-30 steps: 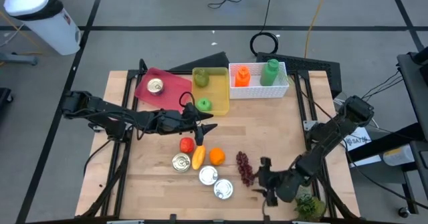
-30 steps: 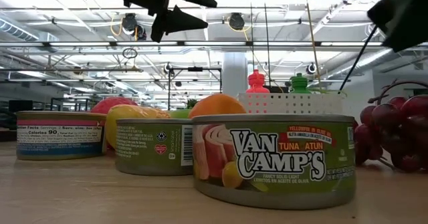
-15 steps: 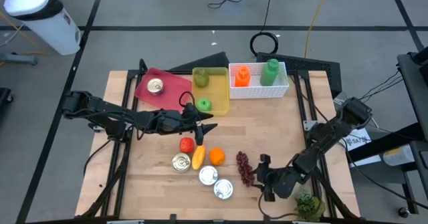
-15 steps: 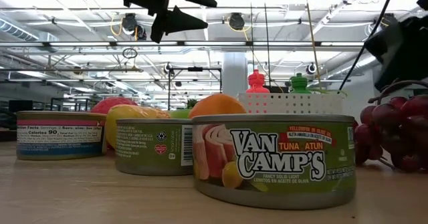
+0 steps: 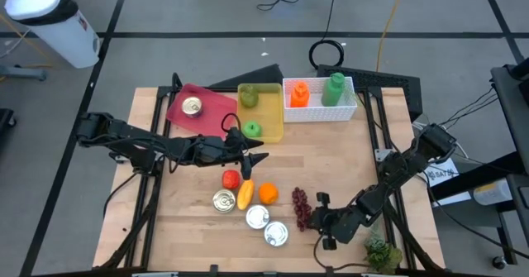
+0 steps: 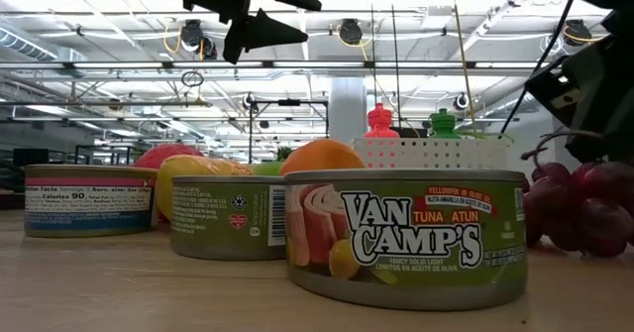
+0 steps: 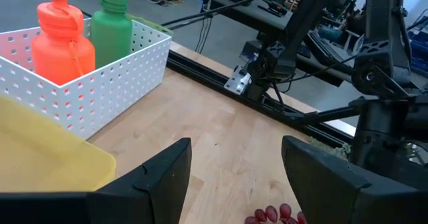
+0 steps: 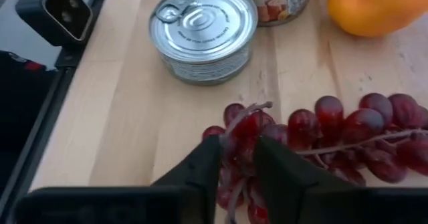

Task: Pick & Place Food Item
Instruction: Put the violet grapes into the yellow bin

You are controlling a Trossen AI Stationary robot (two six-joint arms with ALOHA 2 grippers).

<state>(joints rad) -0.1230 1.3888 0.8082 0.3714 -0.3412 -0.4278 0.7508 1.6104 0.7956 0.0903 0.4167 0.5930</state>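
A bunch of dark red grapes (image 5: 301,204) (image 8: 348,127) (image 6: 580,208) lies on the wooden table near its front edge, to the right of three tins (image 5: 258,217). My right gripper (image 5: 314,220) (image 8: 242,165) is down at the bunch's near end, shut on it. My left gripper (image 5: 253,156) (image 7: 234,184) hangs open above the table's middle, over a tomato (image 5: 231,179), a yellow fruit (image 5: 245,195) and an orange (image 5: 268,193), and holds nothing. My right gripper pinches the near end of the grape bunch (image 8: 242,129) between its two fingers. The fingers (image 8: 204,167) slant down from the table's right side and lie across the bunch. The rest of the bunch (image 8: 374,137) lies on the table.
At the back stand a red plate (image 5: 207,103) with a tin, a yellow tray (image 5: 263,116) with green items, and a white basket (image 5: 351,103) holding an orange and a green bottle. A leafy green item (image 5: 380,253) lies at the front right edge.
My right gripper has sunk and gone a little toward the table's left edge, onto the grapes. In the low view the bunch has shifted slightly to the left.
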